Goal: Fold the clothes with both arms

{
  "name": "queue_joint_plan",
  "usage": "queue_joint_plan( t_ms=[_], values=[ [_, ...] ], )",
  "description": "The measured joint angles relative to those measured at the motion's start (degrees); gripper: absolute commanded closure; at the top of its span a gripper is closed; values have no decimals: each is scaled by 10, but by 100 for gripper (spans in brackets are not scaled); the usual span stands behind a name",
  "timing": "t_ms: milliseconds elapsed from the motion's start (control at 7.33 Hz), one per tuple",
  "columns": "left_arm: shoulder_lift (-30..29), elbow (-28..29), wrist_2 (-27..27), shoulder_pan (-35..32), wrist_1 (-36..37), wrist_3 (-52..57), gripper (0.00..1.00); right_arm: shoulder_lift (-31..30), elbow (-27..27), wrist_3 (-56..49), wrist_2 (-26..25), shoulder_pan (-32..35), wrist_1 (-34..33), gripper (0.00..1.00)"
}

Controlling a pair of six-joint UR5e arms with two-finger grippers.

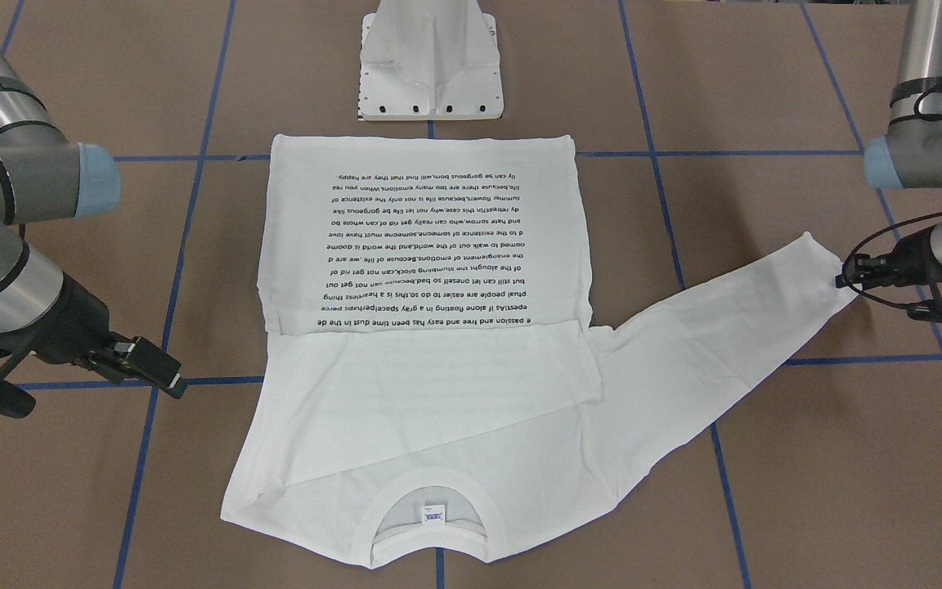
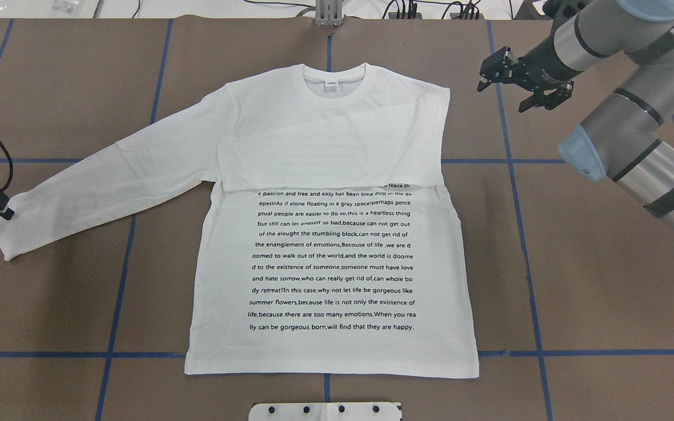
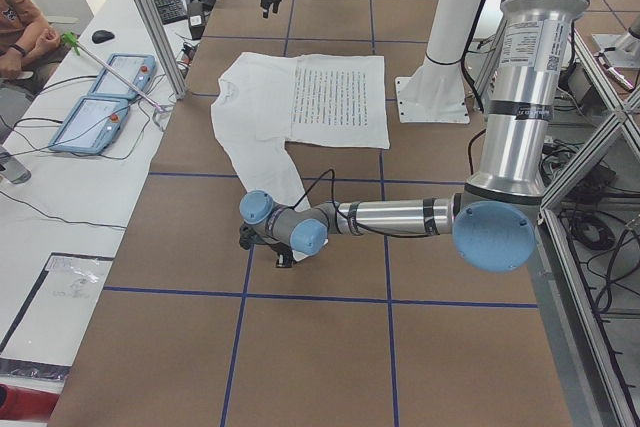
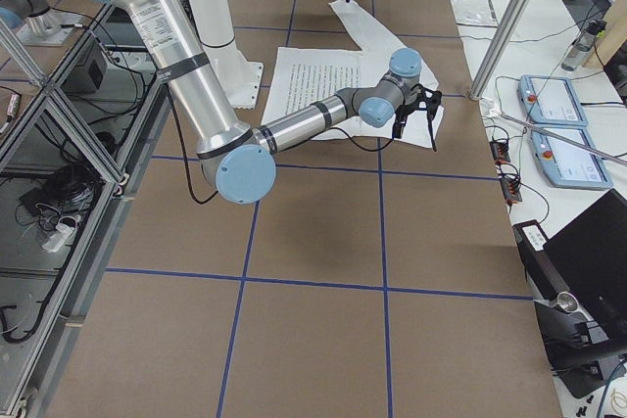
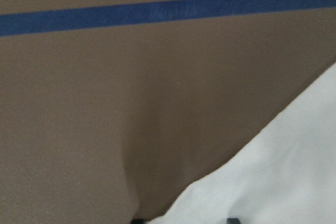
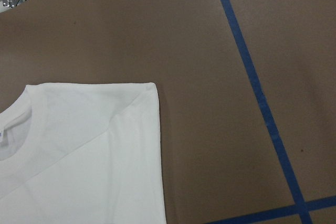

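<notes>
The white long-sleeved T-shirt (image 2: 331,257) lies flat on the brown table with its black text facing up and its collar (image 2: 334,79) on the far side. One sleeve is folded across the chest. The other sleeve (image 2: 103,187) stretches out to the robot's left. My left gripper (image 1: 843,278) is closing on that sleeve's cuff, which still lies on the table. White cloth (image 5: 273,182) fills the lower right of the left wrist view. My right gripper (image 2: 504,93) hovers open beside the shirt's folded shoulder (image 6: 94,150), holding nothing.
The white pedestal base (image 1: 432,65) stands just behind the shirt's hem. Blue tape lines (image 2: 524,245) cross the table. A side table beyond the far edge holds two pendants (image 3: 100,97), with a seated person (image 3: 20,37) next to it. Metal frame posts (image 4: 519,17) flank the table.
</notes>
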Motion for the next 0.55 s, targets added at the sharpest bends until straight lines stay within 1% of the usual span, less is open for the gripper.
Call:
queue_joint_plan(
  t_ms=[136, 409, 546],
  values=[
    [0, -10, -1, 0, 1, 0, 100, 0, 0, 0, 0, 0, 0, 1],
    [6, -64, -7, -1, 13, -4, 100, -2, 0, 0, 0, 0, 0, 1],
    [7, -78, -12, -2, 19, -5, 100, -4, -1, 0, -2, 0, 1, 1]
  ],
)
